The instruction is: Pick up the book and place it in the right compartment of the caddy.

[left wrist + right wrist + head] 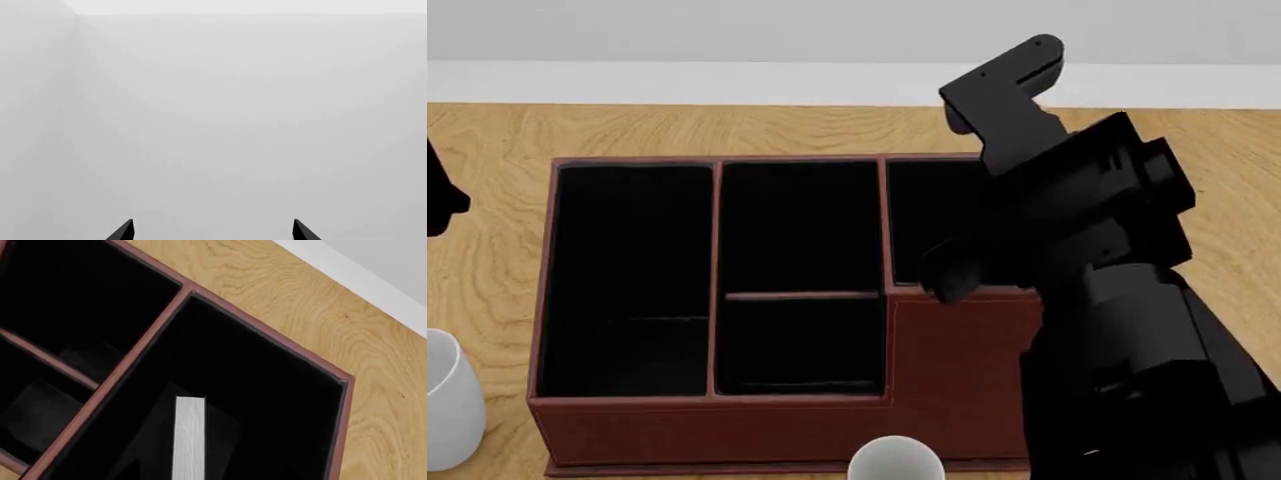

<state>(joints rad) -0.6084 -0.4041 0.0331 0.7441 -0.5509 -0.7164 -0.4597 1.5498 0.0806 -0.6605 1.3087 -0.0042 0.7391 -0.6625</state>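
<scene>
The reddish-brown caddy (pixel 961 370) stands on the wooden table. My right arm reaches down over its right compartment (pixel 928 215), and my right gripper (pixel 950 272) is at its rim. In the right wrist view the book (pixel 189 440) stands inside the right compartment (pixel 280 390) with its white page edges facing up, between my jaws. A faint black fingertip (pixel 135 466) stands clear of the book's cover, so the right gripper (pixel 200 467) looks open. My left gripper (pixel 213 229) is open and empty, facing a plain grey wall. The book is hidden in the head view.
A white mug (pixel 447 410) stands at the caddy's front left, and another (pixel 894 462) stands at its front edge. The long narrow section (pixel 627 270) and the middle sections (pixel 801 230) look empty. Part of my left arm (pixel 441 200) shows at the left edge.
</scene>
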